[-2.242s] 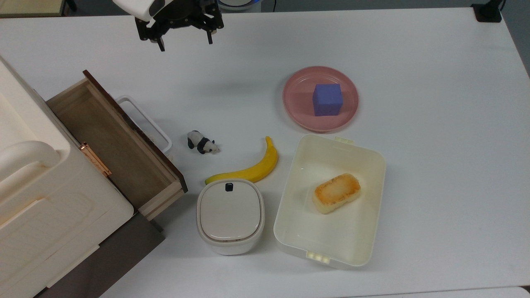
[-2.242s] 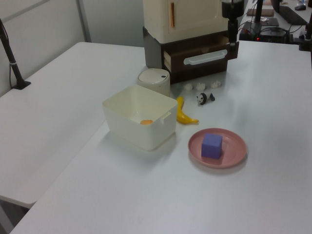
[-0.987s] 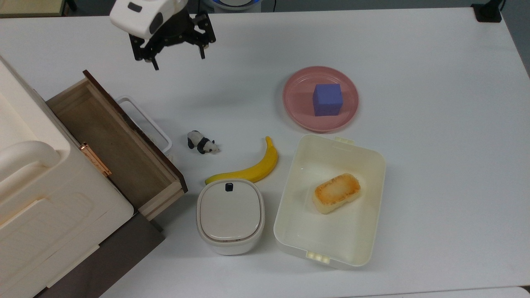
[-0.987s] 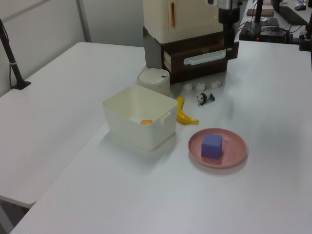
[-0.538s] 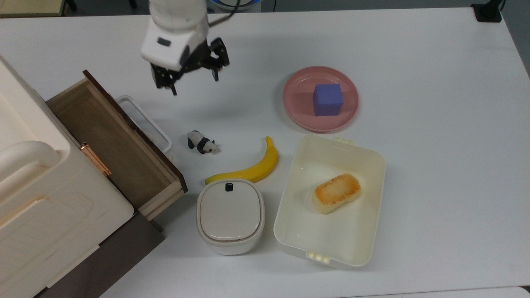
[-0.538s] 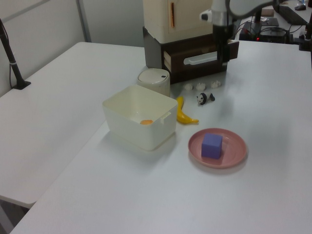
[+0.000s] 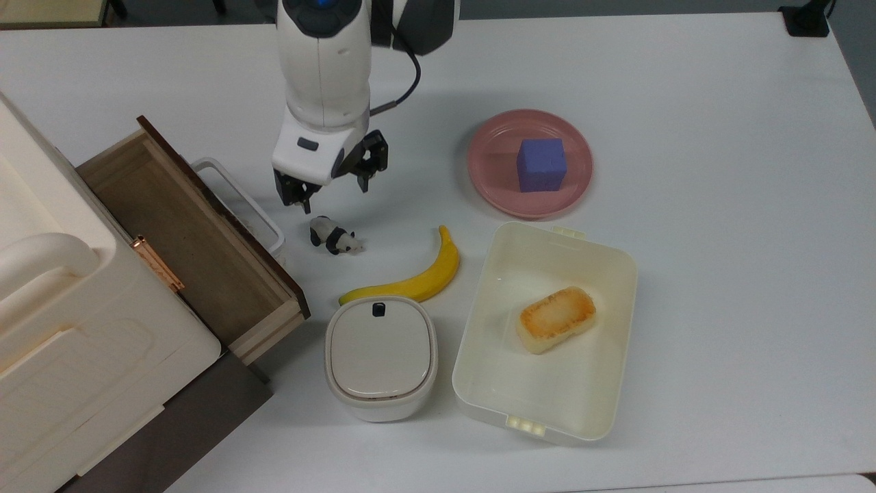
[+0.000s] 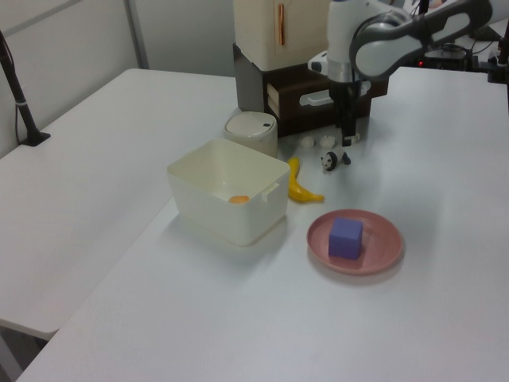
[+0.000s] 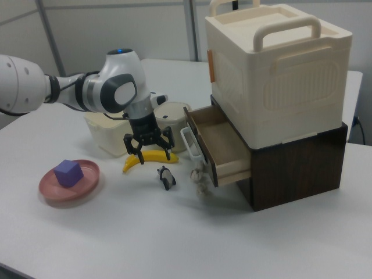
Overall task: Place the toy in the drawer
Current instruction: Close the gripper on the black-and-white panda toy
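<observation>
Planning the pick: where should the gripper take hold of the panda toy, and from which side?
Grip the toy across its narrow torso, coming straight down from above. It stands on four legs on bare table, and the open gripper hangs close by it.

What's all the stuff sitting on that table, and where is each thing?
panda toy: one, black and white, on the table near the drawer's handle
drawer: one, light wood, pulled open
cabinet: one, cream on dark base
banana: one, yellow, beside the tub
tub: one, cream, holding toasted bread
plate: one, pink, under purple cube
lidded bin: one, cream
gripper: one, black, open, above the panda
</observation>
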Available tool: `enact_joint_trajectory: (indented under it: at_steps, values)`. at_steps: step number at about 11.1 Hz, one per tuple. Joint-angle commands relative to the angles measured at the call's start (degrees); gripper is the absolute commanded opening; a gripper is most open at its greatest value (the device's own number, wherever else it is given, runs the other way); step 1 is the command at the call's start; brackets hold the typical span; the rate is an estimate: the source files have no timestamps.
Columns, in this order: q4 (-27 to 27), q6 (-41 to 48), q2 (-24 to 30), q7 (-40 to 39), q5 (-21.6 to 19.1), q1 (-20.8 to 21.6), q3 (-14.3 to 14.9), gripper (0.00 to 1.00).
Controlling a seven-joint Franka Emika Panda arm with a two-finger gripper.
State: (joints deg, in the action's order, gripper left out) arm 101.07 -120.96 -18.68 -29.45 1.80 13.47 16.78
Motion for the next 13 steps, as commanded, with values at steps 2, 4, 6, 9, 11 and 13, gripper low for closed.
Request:
enact_joint_trajectory:
  at_steps: [2, 4, 6, 9, 11, 13]
  values:
    - [0.2, -5.3, -4.6, -1.4, 4.5, 1.6, 1.3, 0.82]
    - [0.2, -5.4, -5.7, -1.3, 4.7, 1.8, 1.1, 0.72]
    - [0.2, -6.5, -6.4, -1.2, 6.2, 1.7, 1.0, 0.57]
    - [0.2, -7.8, -7.7, -1.0, 7.1, 1.8, 0.9, 0.47]
    - [0.3, -7.2, -7.1, -1.2, 7.2, 2.0, 0.9, 0.35]
    - [0.3, -3.5, -4.6, -1.3, 6.9, 2.6, 0.9, 0.24]
